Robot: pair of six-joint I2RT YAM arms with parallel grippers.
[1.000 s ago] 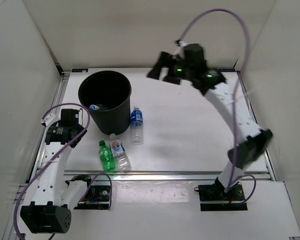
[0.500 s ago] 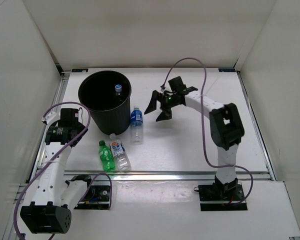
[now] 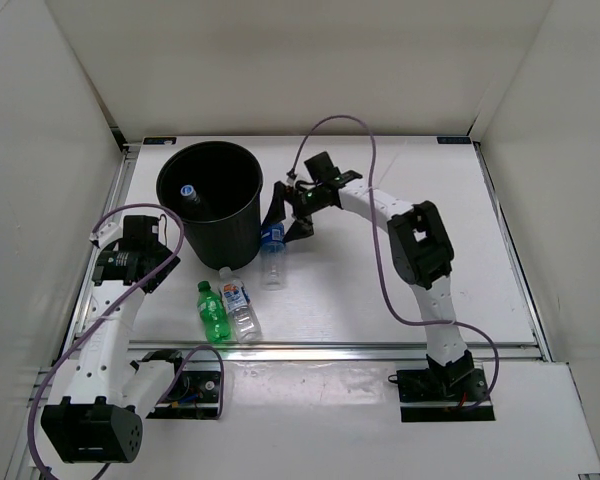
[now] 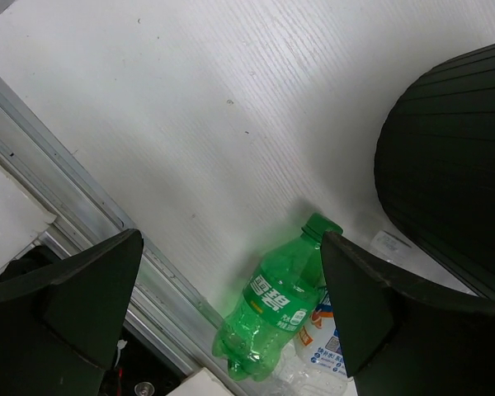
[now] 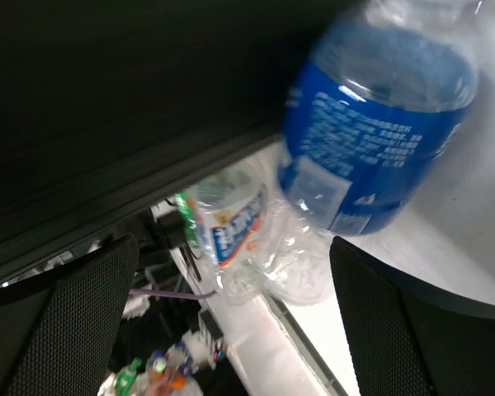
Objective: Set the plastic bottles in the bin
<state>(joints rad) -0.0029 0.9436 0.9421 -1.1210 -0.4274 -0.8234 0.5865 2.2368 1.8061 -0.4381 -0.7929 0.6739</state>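
The black bin [image 3: 212, 212] stands at the back left, and the plain clear bottle [image 3: 187, 190] lies inside it. The blue-label bottle [image 3: 272, 248] lies on the table just right of the bin. The green bottle [image 3: 212, 312] and the white-blue-orange label bottle [image 3: 239, 306] lie side by side near the front edge. My right gripper [image 3: 288, 218] is open and empty, low beside the blue-label bottle's cap end [image 5: 371, 124]. My left gripper [image 3: 150, 262] is open and empty, left of the bin. Its wrist view shows the green bottle [image 4: 282, 307] below and between its fingers.
White walls close the table at the back and both sides. A metal rail [image 4: 82, 206] runs along the left and front edges. The right arm's purple cable [image 3: 340, 125] loops over the back of the table. The bin wall [image 4: 445, 181] shows close on the left wrist view's right.
My right arm has swung down from high over the back of the table to the blue-label bottle beside the bin. The clear bottle in the bin has shifted. The left arm has hardly moved.
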